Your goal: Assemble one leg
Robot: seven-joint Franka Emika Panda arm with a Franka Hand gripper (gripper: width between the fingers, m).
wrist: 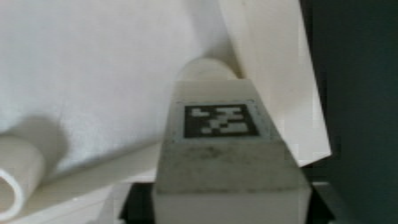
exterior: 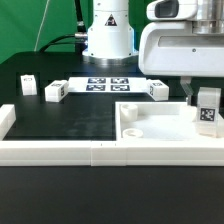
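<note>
My gripper [exterior: 205, 100] is shut on a leg [exterior: 207, 110], a small white block with a black-and-white tag. It holds the leg upright over the near right corner of the large flat white slab [exterior: 160, 125]. In the wrist view the held leg [wrist: 222, 130] fills the middle, its tag facing the camera, with dark fingers [wrist: 139, 200] on both sides and the slab [wrist: 89, 70] below. Three more legs lie on the black mat: one at the far left [exterior: 27, 85], one beside it [exterior: 54, 92], one by the slab's far edge [exterior: 157, 89].
The marker board [exterior: 103, 83] lies at the back middle in front of the arm's white base [exterior: 107, 35]. A low white fence [exterior: 90, 152] runs along the front and left edges of the mat. A round white peg [wrist: 18, 165] shows on the slab.
</note>
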